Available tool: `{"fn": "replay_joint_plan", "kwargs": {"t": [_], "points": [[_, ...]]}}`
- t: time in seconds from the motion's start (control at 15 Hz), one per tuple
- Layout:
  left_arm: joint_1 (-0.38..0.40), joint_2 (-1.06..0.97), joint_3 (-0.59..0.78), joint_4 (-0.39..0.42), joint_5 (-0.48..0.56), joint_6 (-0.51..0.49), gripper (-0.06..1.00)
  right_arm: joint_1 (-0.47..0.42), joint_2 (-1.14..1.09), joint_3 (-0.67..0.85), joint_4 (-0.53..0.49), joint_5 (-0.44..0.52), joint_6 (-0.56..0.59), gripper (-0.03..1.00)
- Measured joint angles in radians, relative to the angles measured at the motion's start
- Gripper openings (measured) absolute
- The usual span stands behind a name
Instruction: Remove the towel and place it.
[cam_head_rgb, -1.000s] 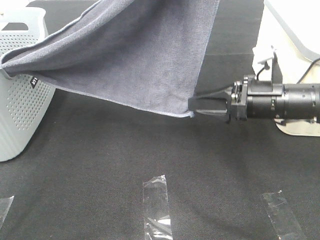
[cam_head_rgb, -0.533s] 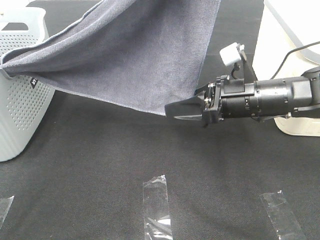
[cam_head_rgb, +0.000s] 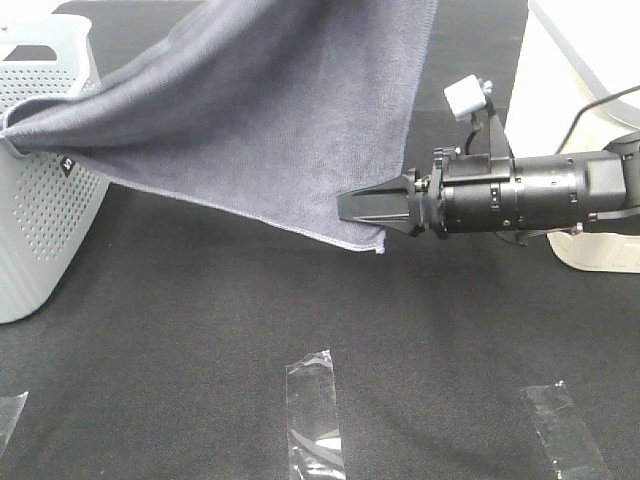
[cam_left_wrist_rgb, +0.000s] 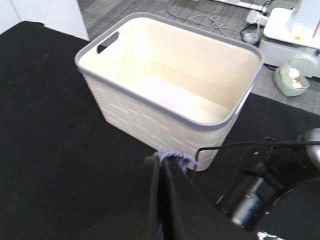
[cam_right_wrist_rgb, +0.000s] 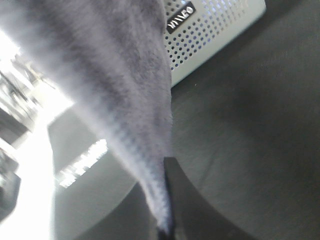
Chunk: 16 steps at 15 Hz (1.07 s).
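The slate-grey towel (cam_head_rgb: 270, 110) hangs spread out above the black table, its left end still on the rim of the white perforated basket (cam_head_rgb: 40, 230). My right gripper (cam_head_rgb: 345, 205) reaches in from the right and is shut on the towel's lower right edge, just above the hanging corner. In the right wrist view the towel (cam_right_wrist_rgb: 125, 75) runs down between the right gripper's (cam_right_wrist_rgb: 162, 232) fingers, with the basket (cam_right_wrist_rgb: 215, 30) behind. My left gripper (cam_left_wrist_rgb: 162, 165) is shut on a bit of towel (cam_left_wrist_rgb: 174, 156) high above the empty basket (cam_left_wrist_rgb: 165, 115); it is out of the exterior view.
Clear tape strips (cam_head_rgb: 312, 410) (cam_head_rgb: 565, 430) lie on the black table near the front edge. A cream-white basket stands at the right. The right arm (cam_left_wrist_rgb: 250, 200) shows below the left gripper. Cables and white equipment (cam_left_wrist_rgb: 295, 30) lie beyond the table.
My right gripper has moved left along the towel's lower edge and rolled its wrist. The towel's lower right corner now hangs just below the fingers. The towel's upper part has barely moved.
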Motion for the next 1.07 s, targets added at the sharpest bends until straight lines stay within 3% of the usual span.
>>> {"fn": "replay_joint_plan", "kwargs": {"t": [0.27, 0.4, 0.53, 0.6, 0.73, 0.8, 0.93, 1.07], "points": [[0.0, 0.01, 0.0, 0.379, 0.019, -0.258, 0.0, 0.0, -0.12, 0.0, -0.061, -0.052, 0.264, 0.0], [0.021, 0.038, 0.0, 0.499, 0.08, -0.392, 0.0, 0.0, -0.255, -0.039, -0.252, -0.199, 0.521, 0.0], [0.075, 0.085, 0.0, 0.52, 0.106, -0.447, 0.0, 0.0, -0.361, -0.137, -0.578, -0.303, 0.871, 0.0], [0.102, 0.108, 0.0, 0.506, 0.102, -0.452, 0.0, 0.0, -0.385, -0.208, -0.788, -0.297, 1.081, 0.0], [0.154, 0.153, 0.0, 0.437, 0.036, -0.455, 0.0, 0.0, -0.387, -0.39, -1.17, -0.196, 1.443, 0.0], [0.154, 0.153, 0.0, 0.437, 0.036, -0.455, 0.0, 0.0, -0.387, -0.39, -1.17, -0.196, 1.443, 0.0], [0.197, 0.17, 0.0, 0.371, -0.103, -0.455, 0.0, 0.0, -0.358, -0.594, -1.429, -0.103, 1.658, 0.0], [0.237, 0.17, 0.0, 0.354, -0.278, -0.455, 0.0, 0.0, -0.298, -0.809, -1.555, -0.047, 1.74, 0.0]]}}
